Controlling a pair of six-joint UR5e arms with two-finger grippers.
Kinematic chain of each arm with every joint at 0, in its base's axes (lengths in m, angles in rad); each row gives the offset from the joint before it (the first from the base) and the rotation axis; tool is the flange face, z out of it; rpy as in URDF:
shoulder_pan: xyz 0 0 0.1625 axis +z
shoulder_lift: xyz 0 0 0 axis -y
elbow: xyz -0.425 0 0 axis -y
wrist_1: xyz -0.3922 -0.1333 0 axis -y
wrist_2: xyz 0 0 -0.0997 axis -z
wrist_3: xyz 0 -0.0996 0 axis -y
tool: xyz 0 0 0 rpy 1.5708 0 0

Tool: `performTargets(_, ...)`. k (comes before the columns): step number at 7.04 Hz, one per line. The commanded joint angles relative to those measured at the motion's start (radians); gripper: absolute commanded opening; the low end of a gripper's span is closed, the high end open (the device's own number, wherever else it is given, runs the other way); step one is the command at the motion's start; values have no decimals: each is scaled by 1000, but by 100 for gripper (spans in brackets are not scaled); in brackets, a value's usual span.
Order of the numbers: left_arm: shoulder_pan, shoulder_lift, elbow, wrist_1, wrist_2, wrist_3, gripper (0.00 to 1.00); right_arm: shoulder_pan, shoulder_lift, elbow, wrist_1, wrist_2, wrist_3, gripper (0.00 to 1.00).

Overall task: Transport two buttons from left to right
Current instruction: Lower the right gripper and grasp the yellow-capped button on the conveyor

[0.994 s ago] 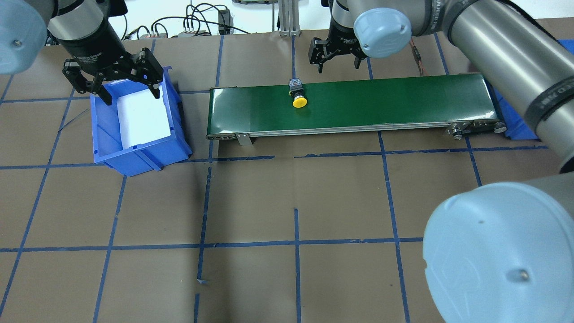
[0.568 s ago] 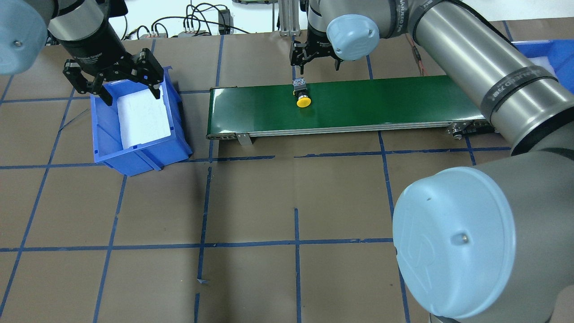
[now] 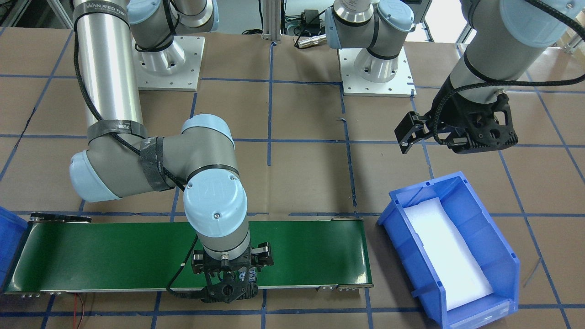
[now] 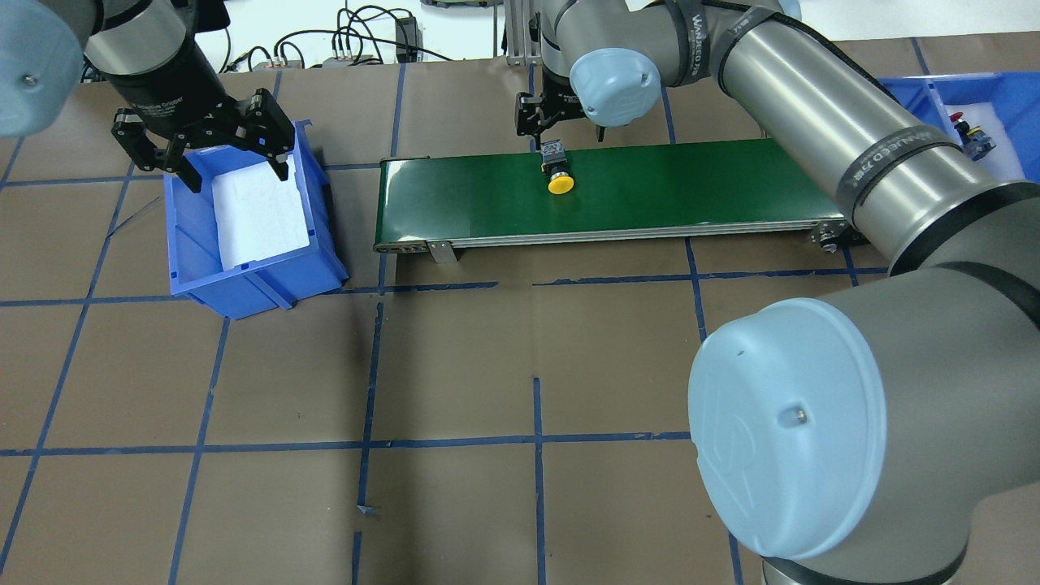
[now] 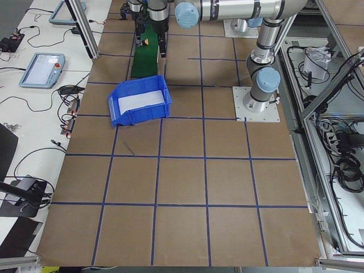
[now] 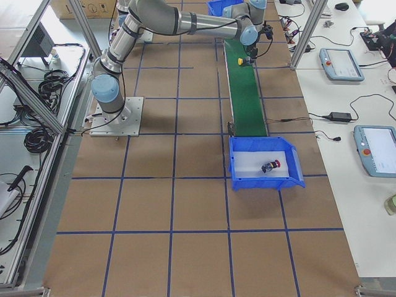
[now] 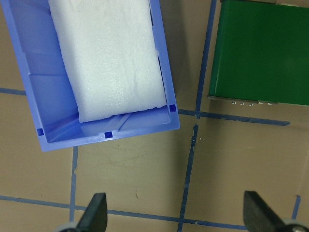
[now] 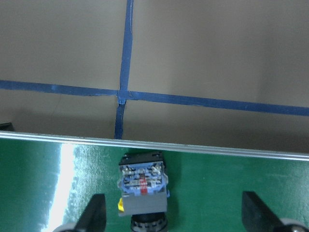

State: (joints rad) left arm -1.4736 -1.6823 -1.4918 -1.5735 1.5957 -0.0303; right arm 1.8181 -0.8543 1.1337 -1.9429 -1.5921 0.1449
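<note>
- Over the last 1 s the right gripper [image 4: 559, 134] swung leftward along the belt's [image 4: 691, 187] far edge. It ended directly over the yellow button [image 4: 556, 169]; before, it hung off to that button's right.
- In the same 1 s the yellow button crept a little rightward on the belt, so the belt was probably running.
- Yellow button: on its side near the belt's far edge, left of mid-length, cap toward the robot.
- Right gripper fingers: spread wide, holding nothing. The wrist view showed the button's body between them, nearer 1 finger than the other, with neither touching.
- Left gripper [image 4: 237, 175]: unchanged, poised high by the left bin's [image 4: 244, 292] near end, fingers wide apart and empty. That bin held only its white foam [image 4: 260, 215].
- Red button [image 6: 270, 166]: lying on the foam in the right bin [image 6: 266, 180] at the belt's right end.

Judgement: 1 of 2 buttons was delivered, and the yellow 1 was the last to go. The approach looked complete. A descent and a close would come next. The off-centre button on a possibly moving belt was the likely source of a missed or skewed grasp.
</note>
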Motion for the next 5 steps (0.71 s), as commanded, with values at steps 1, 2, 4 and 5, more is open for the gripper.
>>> performTargets(1,6,1,4,1,-6,7,100,0,37,-8,-37,0,1,98)
performTargets(2,7,0,5,1,-8,7,100,-2,49,-9,-57,0,19,98)
performTargets(4,9,-4,16,1,-8,7,100,-13,61,-15,-61,1,91,97)
performTargets(5,7,-1,13,1,-7,6,100,-17,69,-28,-56,0,90,80)
